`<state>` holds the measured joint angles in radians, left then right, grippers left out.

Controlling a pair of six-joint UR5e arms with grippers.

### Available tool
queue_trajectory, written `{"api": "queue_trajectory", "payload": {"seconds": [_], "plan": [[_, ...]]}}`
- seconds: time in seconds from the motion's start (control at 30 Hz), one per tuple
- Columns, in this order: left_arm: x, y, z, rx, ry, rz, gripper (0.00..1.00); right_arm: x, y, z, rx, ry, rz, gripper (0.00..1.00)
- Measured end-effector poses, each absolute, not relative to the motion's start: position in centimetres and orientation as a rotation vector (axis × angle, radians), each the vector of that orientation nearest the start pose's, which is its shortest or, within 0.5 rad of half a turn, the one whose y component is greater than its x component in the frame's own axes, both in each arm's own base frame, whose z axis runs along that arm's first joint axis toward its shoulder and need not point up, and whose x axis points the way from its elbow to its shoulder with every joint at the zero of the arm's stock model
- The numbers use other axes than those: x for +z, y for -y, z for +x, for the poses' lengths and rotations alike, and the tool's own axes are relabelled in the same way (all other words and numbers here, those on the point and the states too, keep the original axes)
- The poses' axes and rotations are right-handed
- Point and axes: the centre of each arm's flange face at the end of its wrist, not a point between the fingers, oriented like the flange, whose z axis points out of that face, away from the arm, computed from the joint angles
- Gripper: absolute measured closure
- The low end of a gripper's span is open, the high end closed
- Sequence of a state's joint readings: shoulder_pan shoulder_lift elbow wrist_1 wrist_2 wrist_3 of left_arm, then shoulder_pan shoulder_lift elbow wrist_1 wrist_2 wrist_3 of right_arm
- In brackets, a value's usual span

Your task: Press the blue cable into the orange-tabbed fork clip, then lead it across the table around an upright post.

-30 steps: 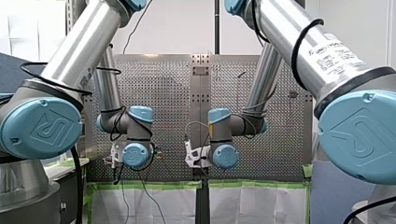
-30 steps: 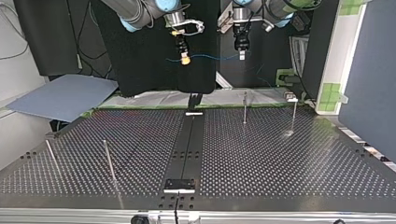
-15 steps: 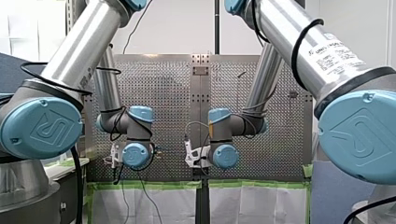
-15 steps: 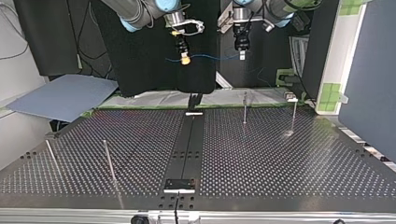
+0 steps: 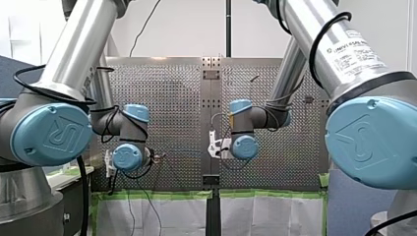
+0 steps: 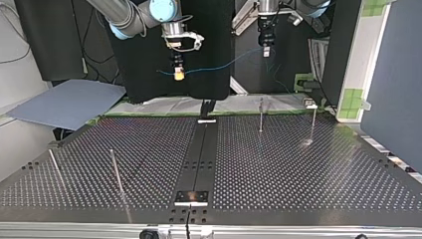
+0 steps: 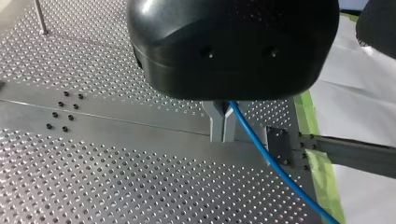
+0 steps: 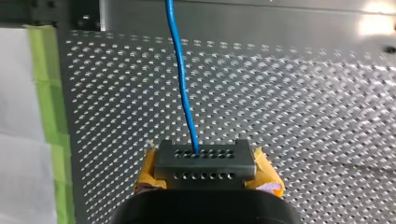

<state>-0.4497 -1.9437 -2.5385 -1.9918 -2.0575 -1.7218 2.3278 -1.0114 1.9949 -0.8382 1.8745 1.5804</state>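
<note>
The blue cable (image 6: pixel 224 63) hangs in the air between my two grippers, above the table's far edge in the top view. My right gripper (image 6: pixel 178 74), with yellow pads, is shut on it at that view's left, with a short end sticking out beyond it. My left gripper (image 6: pixel 266 50) holds it higher up, at the right. In the left wrist view the metal fingers (image 7: pixel 223 135) are shut on the blue cable (image 7: pixel 275 170), which runs off past the table's edge. In the right wrist view the cable (image 8: pixel 181 84) leaves my shut gripper (image 8: pixel 201 154) straight ahead. I cannot make out an orange-tabbed clip.
Thin upright posts stand on the perforated table: two at the top view's far right (image 6: pixel 261 114) (image 6: pixel 313 123), two at its near left (image 6: pixel 116 172) (image 6: pixel 54 167). A dark centre strip (image 6: pixel 201 154) has a small plate (image 6: pixel 191 197) at its near end. Green tape (image 7: pixel 312 121) edges the table.
The grippers have drawn apart: my right one went down and toward the top view's left, my left one up and slightly right. The cable between them now runs longer and slanted.
</note>
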Motion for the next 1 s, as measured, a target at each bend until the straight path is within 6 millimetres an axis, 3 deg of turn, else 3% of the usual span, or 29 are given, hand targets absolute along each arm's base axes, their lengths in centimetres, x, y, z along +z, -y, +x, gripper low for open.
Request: {"api": "queue_trajectory", "payload": {"seconds": [0.17, 0.33, 0.6, 1.0], "plan": [[7.0, 20.6, 23.1, -0.041, -1.729, -0.122, 1.0, 11.2, 31.3, 44.1, 1.525, 0.98, 1.622, 1.0], [8.7, 21.1, 24.3, -0.089, -1.644, -0.154, 1.0, 12.7, 31.5, 45.2, 1.606, 0.925, 1.59, 1.0], [9.3, 21.5, 26.0, -0.131, -1.565, -0.178, 1.0, 10.2, 31.5, 46.5, 1.67, 0.893, 1.598, 1.0], [7.4, 21.0, 29.1, -0.138, -1.516, -0.217, 1.0, 6.3, 30.8, 49.0, 1.728, 0.84, 1.657, 1.0]]}}
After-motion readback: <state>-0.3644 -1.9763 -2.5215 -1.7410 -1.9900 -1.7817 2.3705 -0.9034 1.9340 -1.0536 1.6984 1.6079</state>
